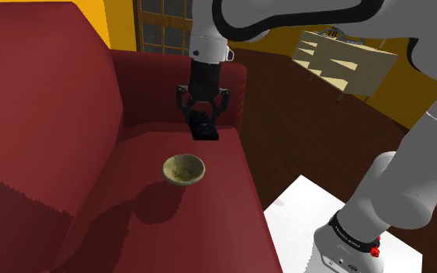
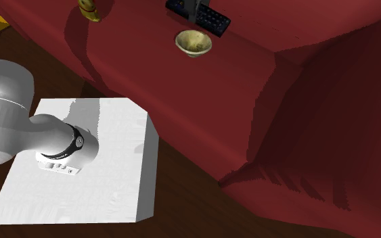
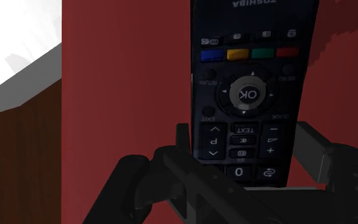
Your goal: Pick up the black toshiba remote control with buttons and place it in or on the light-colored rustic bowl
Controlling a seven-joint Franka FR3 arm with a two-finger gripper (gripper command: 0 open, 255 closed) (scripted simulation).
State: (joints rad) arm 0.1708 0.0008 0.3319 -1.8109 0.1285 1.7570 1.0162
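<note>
- Since the black Toshiba remote control (image 3: pixel 250 76) sits between the fingers near its middle, with length sticking out on both sides, I read this as a mid-body grip. The gripper (image 3: pixel 247 137) is closed down to the remote's width and has hold of it.
- From the shoulder view the remote (image 1: pixel 205 130) hangs under the gripper (image 1: pixel 203 116) near the sofa's back corner, beyond the bowl (image 1: pixel 183 169). I judge it lifted off the cushion, though I can't confirm a gap beneath it.
- The light, rough-looking bowl stands upright on the red sofa seat (image 1: pixel 216 209), apart from the remote, so the carry across is not yet done.
- Risks as I see them:
  - Held near its middle, the long body could pivot or slide in the grip during the move.
  - The remote looks longer than the bowl is wide, so an off-centre release could tip it over the rim onto the cushion or nudge the bowl.
- The wrist view lets me read the brand lettering, the coloured key row and the OK ring. It also shows where the fingers (image 3: pixel 312 145) meet the casing, which I can't make out from the shoulder view.
- The second exterior view adds the white stand (image 2: pixel 94 176), the wooden floor (image 2: pixel 182 216) and a small golden object (image 2: pixel 89 9) I can't identify. The remote (image 2: pixel 212 20) lies just above the bowl (image 2: pixel 194 42) in that picture.
- The shoulder view gives me a window (image 1: pixel 158 27) and pale furniture (image 1: pixel 341 62) behind the sofa.
</note>
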